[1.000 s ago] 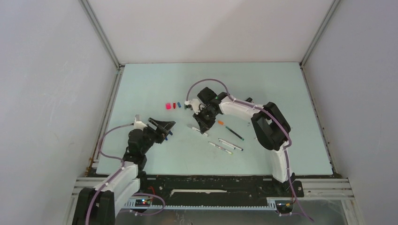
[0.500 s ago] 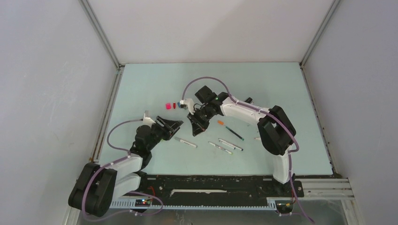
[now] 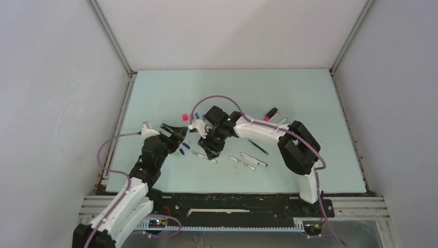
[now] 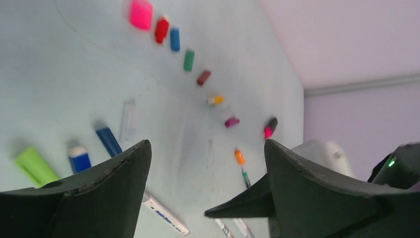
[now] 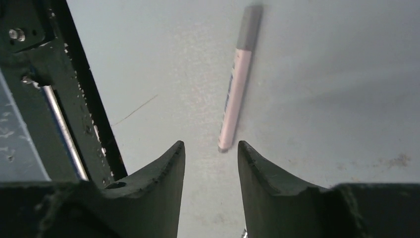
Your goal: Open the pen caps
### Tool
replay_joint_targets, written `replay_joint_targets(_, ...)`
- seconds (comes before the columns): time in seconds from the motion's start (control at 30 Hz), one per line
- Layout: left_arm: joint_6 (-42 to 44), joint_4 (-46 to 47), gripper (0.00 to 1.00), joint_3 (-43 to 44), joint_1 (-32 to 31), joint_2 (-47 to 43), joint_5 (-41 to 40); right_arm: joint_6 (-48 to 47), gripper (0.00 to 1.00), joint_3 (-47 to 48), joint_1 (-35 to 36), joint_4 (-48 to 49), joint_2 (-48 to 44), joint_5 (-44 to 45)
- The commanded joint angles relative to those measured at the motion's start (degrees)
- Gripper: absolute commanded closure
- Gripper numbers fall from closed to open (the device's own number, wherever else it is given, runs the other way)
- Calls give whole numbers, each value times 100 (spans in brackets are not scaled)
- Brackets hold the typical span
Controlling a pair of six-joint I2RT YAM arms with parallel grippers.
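A row of small pen caps runs across the table: a fat pink highlighter cap (image 4: 141, 14), then red (image 4: 161, 29), blue (image 4: 175, 38), green (image 4: 188, 60) and several more. A lime cap (image 4: 32, 166) and two blue caps (image 4: 108, 141) lie near my left gripper (image 4: 207, 146), which is open and empty above them. A white pen (image 5: 237, 84) with a grey end lies on the table just beyond my right gripper (image 5: 210, 146), which is open and empty. In the top view the left gripper (image 3: 173, 132) and right gripper (image 3: 209, 147) hover near that pen (image 3: 204, 156).
Four more thin pens (image 3: 248, 160) lie right of the right gripper, one with an orange cap (image 4: 239, 156). The black highlighter (image 3: 271, 113) lies further back right. A black rail (image 5: 84, 99) runs along the near table edge. Walls enclose the table.
The right gripper has moved left and nearer, over the white pen, which now lies further left on the table. The left gripper swung toward it, then drew back left.
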Motion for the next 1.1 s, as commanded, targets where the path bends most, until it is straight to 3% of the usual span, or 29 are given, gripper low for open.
replay_joint_targets(0.0,603,-1912,13,522,49,-745,-1425,-37,54,575,286,133,426,955)
replay_joint_targets(0.17,429,-2322,13,530,101,-859,-1571,-90,57,828,517,28,815,1517)
replay_joint_targets(0.4,-476,-3431,22,687,102,-835,-2319,-158,68,760,644,-17,974,2002)
replay_joint_targets(0.5,-508,-3428,23,653,110,-913,-2300,-217,76,682,646,-82,1018,2211)
replay_joint_targets(0.57,-486,-3284,23,597,110,-949,-2141,-265,88,604,591,-139,1042,2334)
replay_joint_targets(0.6,-423,-3117,23,554,110,-947,-1972,-271,98,570,516,-163,1054,2340)
replay_joint_targets(0.63,-346,-2823,22,496,111,-941,-1729,-280,100,545,431,-186,1066,2340)
replay_joint_targets(0.77,-80,-1416,20,90,111,-813,-637,-296,100,433,56,-199,983,2061)
replay_joint_targets(0.87,-170,-238,19,-234,111,-584,14,-221,100,339,-263,-90,678,1251)
replay_joint_targets(1.07,-323,1073,16,-347,111,164,735,26,100,55,-758,235,45,-231)
